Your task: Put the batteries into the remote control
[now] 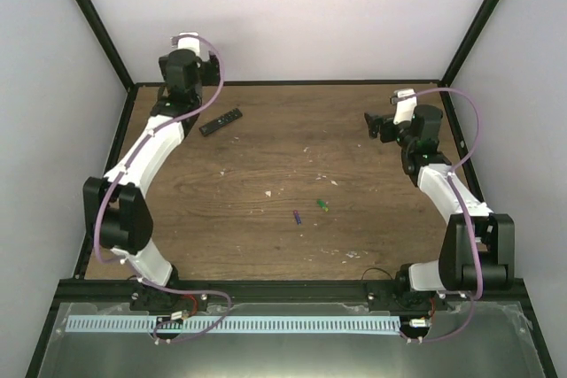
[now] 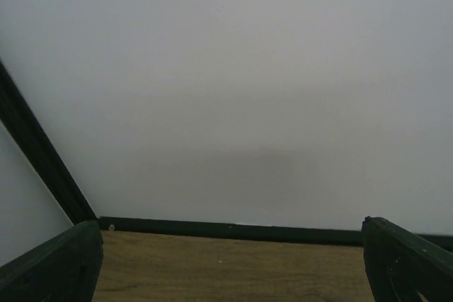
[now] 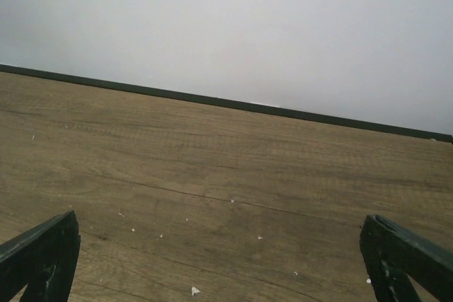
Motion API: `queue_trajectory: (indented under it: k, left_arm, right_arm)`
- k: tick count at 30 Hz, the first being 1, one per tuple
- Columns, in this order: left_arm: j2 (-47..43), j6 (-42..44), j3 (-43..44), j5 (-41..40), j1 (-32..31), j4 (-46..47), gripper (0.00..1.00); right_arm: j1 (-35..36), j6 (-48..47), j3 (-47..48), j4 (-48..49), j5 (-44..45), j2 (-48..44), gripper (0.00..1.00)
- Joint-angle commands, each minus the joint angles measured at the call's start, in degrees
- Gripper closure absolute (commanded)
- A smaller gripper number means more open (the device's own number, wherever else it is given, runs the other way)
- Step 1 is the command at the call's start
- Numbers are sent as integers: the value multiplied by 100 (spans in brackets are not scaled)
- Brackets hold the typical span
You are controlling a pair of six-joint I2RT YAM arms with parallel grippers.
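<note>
The black remote control point(image 1: 221, 121) lies slantwise on the wooden table at the back left. A green battery point(image 1: 322, 205) and a purple-blue battery point(image 1: 298, 217) lie close together near the table's middle. My left gripper point(image 1: 197, 73) is raised at the back left corner, just behind the remote, and faces the back wall. Its jaws stand wide open and hold nothing point(image 2: 230, 225). My right gripper point(image 1: 376, 127) hovers at the back right, pointing toward the back wall, far from the batteries. It is open and holds nothing point(image 3: 219, 217). Neither wrist view shows the remote or the batteries.
White specks of debris point(image 1: 269, 192) are scattered over the table's middle; some show in the right wrist view point(image 3: 192, 291). White walls with black frame posts point(image 1: 96, 19) close in the back and sides. A black strip point(image 2: 233, 231) runs along the table's far edge.
</note>
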Motion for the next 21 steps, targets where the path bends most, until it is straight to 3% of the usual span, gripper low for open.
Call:
queue_trajectory:
  k: [1,9,16,21]
  left_arm:
    - [659,1072,979,179,-3,-851,0]
    - [2009,1437,2915,841,124,-2448,0]
    - [3251,1403,4881,2217,593,-4385,0]
    - [3630,1140,4927,2748,944,-4969,0]
  right_arm:
    - [26,-7,318,-159,105,16,0]
    - [23,17,355,-291,179,11,0]
    - [23,108,267,-425,176,-88,0]
    - [26,216,164,-547,84,-124,0]
